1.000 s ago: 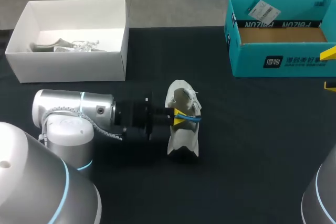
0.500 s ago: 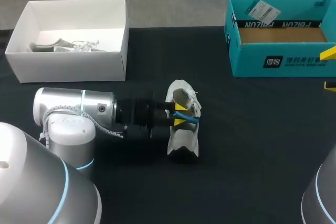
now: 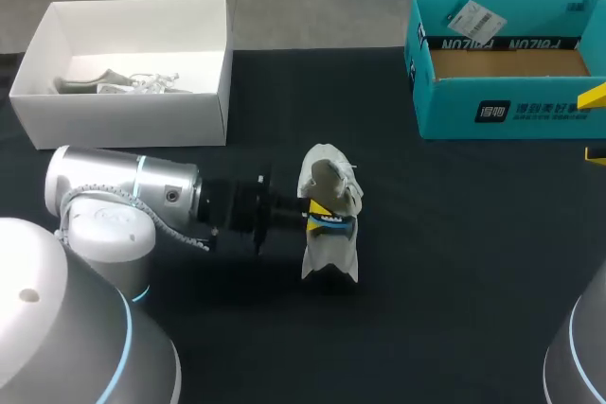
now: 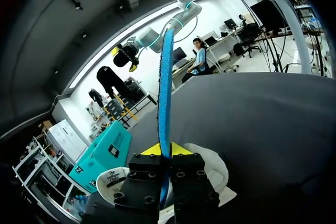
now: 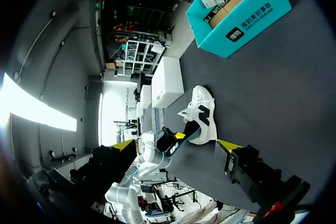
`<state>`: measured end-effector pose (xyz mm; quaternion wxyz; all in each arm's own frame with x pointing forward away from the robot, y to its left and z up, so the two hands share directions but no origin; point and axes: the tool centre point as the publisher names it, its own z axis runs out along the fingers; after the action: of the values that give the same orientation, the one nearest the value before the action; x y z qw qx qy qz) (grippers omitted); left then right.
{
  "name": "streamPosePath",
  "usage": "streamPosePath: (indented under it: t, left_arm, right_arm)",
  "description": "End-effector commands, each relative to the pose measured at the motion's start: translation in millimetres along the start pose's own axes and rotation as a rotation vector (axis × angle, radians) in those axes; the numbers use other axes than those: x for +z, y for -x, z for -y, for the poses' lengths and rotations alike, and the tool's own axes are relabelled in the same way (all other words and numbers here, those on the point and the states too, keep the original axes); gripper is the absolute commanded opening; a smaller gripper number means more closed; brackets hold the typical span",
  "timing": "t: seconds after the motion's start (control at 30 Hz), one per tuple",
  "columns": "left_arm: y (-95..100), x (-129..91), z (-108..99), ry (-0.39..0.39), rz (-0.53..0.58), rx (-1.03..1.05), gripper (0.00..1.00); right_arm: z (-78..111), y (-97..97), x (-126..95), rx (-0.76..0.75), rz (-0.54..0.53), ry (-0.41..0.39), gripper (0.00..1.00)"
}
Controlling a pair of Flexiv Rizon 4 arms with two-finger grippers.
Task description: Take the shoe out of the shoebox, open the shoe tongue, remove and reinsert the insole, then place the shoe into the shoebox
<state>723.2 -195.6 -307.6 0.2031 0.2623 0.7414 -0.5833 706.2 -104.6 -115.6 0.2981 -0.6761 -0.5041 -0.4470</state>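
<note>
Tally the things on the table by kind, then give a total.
Boxes: 2 (white box, teal shoebox)
Shoes: 1 (white shoe)
Insoles: 1 (blue insole, gripped by the left tool)
Total: 4, leaving out the white box's unclear contents.

shoe (image 3: 331,251): white | insole (image 4: 166,93): blue | shoebox (image 3: 454,115): teal | table (image 3: 454,262): black

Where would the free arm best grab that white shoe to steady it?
Probably across its two long sides, near the end closest to the robot, coming down from the right. The shoe lies lengthwise, narrow across, and the left gripper, pinching the blue insole, occupies its left side and middle.
</note>
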Motion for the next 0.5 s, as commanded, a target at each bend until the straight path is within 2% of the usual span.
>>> streamPosePath:
  t: [0.03, 0.5]
  left_arm:
    - [2.0, 7.4, -5.0, 0.02, -0.002, -0.005, 0.0]
    - [14.4, 17.9, -41.2, 0.092, 0.061, -0.039, 0.0]
  right_arm:
    - [2.0, 0.2, -0.1, 0.001, 0.003, 0.003, 1.0]
    - [2.0, 0.2, -0.1, 0.001, 0.003, 0.003, 1.0]
